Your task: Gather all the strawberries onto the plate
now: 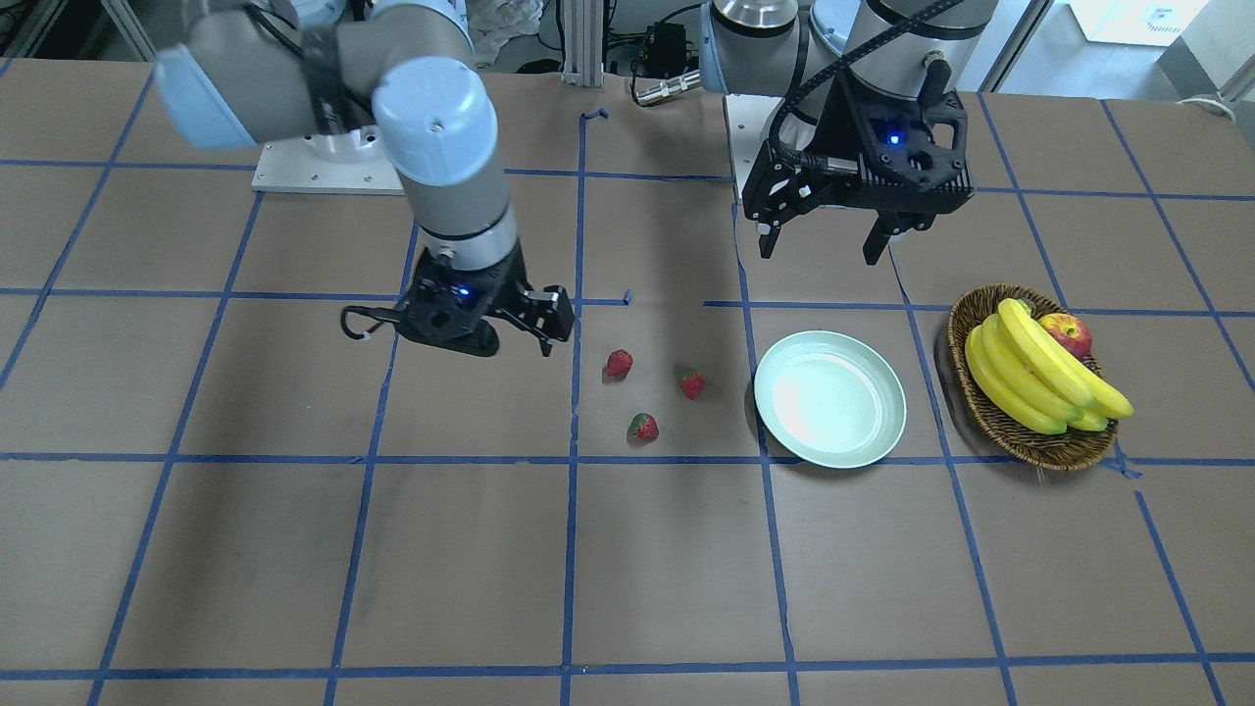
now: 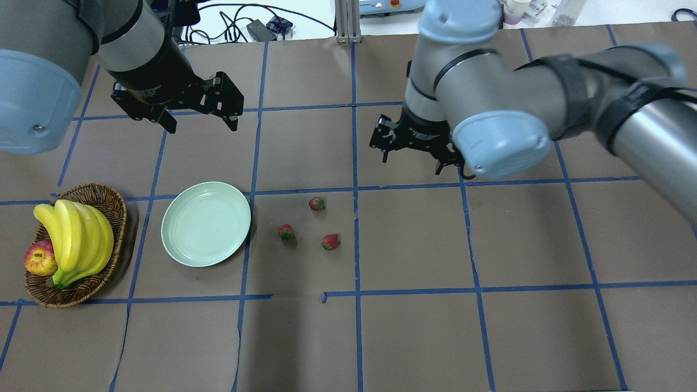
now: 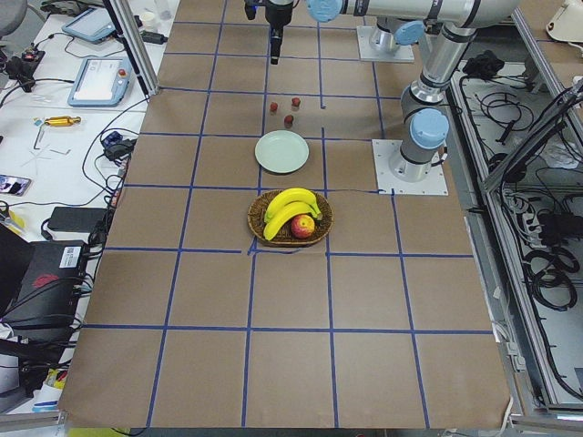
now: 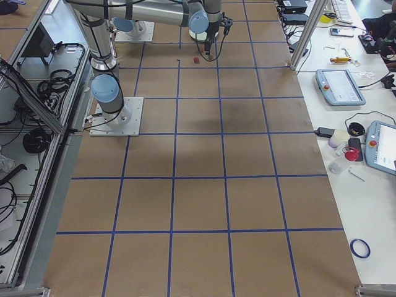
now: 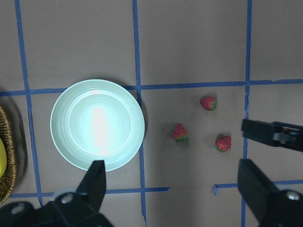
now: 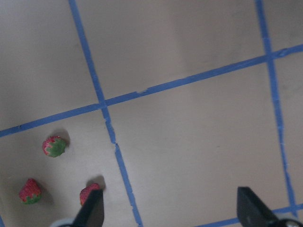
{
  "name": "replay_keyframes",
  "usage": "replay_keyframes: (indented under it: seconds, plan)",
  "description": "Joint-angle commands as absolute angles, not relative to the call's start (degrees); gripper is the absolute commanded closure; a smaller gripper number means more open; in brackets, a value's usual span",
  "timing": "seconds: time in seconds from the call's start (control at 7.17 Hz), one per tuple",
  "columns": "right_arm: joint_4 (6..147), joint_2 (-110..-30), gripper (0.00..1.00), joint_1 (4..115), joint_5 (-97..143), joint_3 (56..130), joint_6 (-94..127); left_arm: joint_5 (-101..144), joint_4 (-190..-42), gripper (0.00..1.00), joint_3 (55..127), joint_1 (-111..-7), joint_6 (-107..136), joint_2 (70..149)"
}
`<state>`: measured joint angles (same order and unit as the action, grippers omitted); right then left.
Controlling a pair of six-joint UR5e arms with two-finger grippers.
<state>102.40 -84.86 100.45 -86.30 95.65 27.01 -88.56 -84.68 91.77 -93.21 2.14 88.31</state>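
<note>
Three strawberries [image 2: 317,203] [image 2: 286,232] [image 2: 330,241] lie on the brown table, a short way to the right of the plate in the overhead view. The pale green plate [image 2: 206,223] has nothing in it. My left gripper [image 2: 199,122] hangs open above the table, behind the plate; its wrist view shows the plate [image 5: 97,124] and all three strawberries [image 5: 180,132]. My right gripper [image 2: 411,163] is open and holds nothing, behind and to the right of the strawberries. Its wrist view has them [image 6: 55,146] at the lower left.
A wicker basket [image 2: 111,204] with bananas [image 2: 76,239] and an apple [image 2: 40,258] stands left of the plate. Blue tape lines cross the table. The right arm's elbow [image 2: 498,141] hangs over the table's right half.
</note>
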Motion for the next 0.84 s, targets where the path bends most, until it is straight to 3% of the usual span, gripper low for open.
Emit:
replay_keyframes:
  seconds: [0.0,0.7]
  plan:
    - [86.48,-87.19,0.00,96.34,-90.23,84.35,24.88,-88.59,-84.73,0.00,92.81,-93.51,2.46,88.50]
    - [85.06,-85.88,0.00,92.90,-92.82,81.66,10.11,-88.59,-84.64,0.00,92.64,-93.52,2.55,88.59]
